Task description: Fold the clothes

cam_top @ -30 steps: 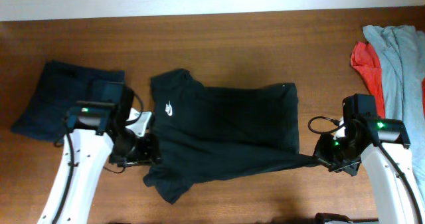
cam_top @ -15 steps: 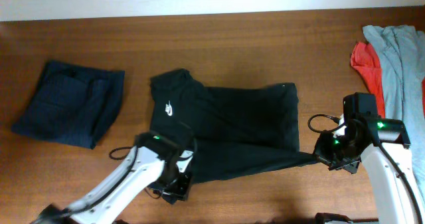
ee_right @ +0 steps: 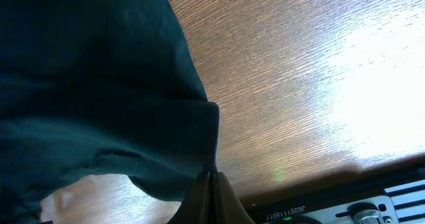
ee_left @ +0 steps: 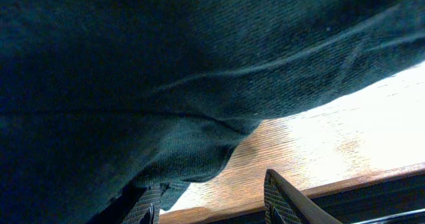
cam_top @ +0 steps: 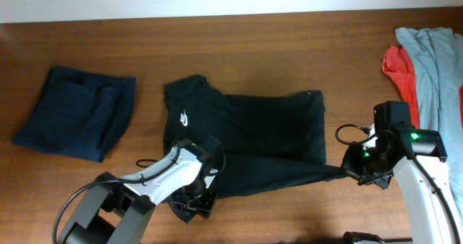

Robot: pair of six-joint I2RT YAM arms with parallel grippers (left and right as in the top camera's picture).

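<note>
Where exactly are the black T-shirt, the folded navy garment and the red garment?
black T-shirt (cam_top: 268,128), overhead view, middle of its body.
folded navy garment (cam_top: 72,114), overhead view, its centre.
red garment (cam_top: 396,66), overhead view, its uncovered left part.

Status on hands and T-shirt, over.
Right hand shut on black T-shirt corner. Left hand open at its near edge. Navy garment, grey and red garments lie apart from it.
</note>
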